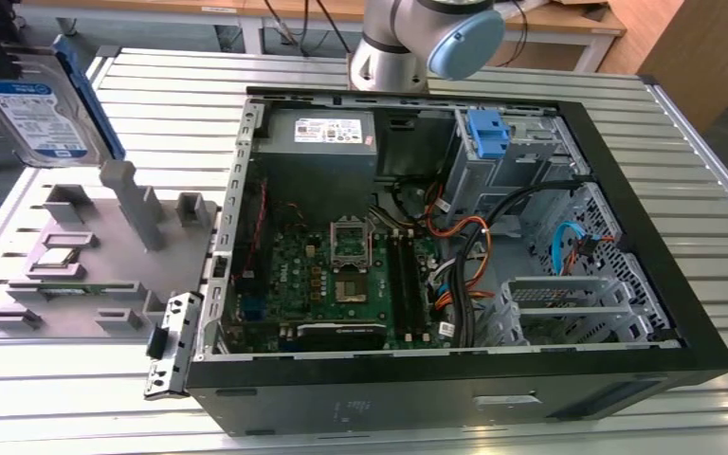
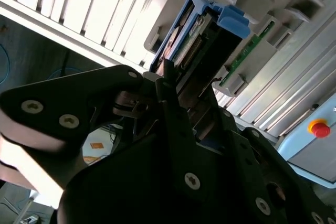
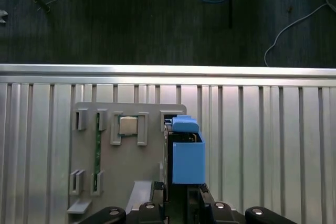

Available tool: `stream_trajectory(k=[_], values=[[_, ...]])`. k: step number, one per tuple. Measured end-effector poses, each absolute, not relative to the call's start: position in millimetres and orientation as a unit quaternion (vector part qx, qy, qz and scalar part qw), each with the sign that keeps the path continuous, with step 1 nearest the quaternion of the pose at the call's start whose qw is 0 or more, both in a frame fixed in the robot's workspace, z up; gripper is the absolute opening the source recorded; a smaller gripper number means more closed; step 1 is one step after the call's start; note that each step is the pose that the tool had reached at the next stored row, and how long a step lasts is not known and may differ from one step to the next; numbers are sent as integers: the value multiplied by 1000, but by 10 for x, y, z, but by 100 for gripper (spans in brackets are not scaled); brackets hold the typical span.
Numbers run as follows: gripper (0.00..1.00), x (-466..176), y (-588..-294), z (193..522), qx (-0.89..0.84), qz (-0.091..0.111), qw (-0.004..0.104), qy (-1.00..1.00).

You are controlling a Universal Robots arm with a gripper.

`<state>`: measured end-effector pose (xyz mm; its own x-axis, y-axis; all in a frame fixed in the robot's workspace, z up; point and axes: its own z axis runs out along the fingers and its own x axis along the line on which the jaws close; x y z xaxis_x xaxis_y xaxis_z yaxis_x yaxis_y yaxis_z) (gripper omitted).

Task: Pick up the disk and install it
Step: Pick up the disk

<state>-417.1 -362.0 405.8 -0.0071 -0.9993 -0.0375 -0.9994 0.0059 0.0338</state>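
Open computer case [image 1: 465,384] lying on its side, mid-desk [image 1: 174,104]; desk top of slatted metal. Inside the case: green motherboard [image 1: 338,275]; grey power-supply box [image 1: 333,137] at the far end; blue bracket [image 1: 491,133] beside it, toward the exterior view's right; orange, blue and black cables [image 1: 465,256] between board and drive cage. Arm base [image 1: 415,38] just behind the case. At the exterior view's left: grey fixture plate [image 1: 111,251] with upright slots. Above it, off the plate: disk [image 1: 35,104], tilted, label toward camera, blue rail along one edge.

case [image 1: 705,353] top open | cables [image 1: 468,267] crowd drive bay [image 1: 522,163] | posts [image 1: 136,204] under disk [image 1: 35,118]
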Motion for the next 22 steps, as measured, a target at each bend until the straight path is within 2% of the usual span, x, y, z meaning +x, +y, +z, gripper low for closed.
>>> stream_trajectory(k=[22], values=[[35, -4171, -3621, 4844, -705, 25, 1, 709]])
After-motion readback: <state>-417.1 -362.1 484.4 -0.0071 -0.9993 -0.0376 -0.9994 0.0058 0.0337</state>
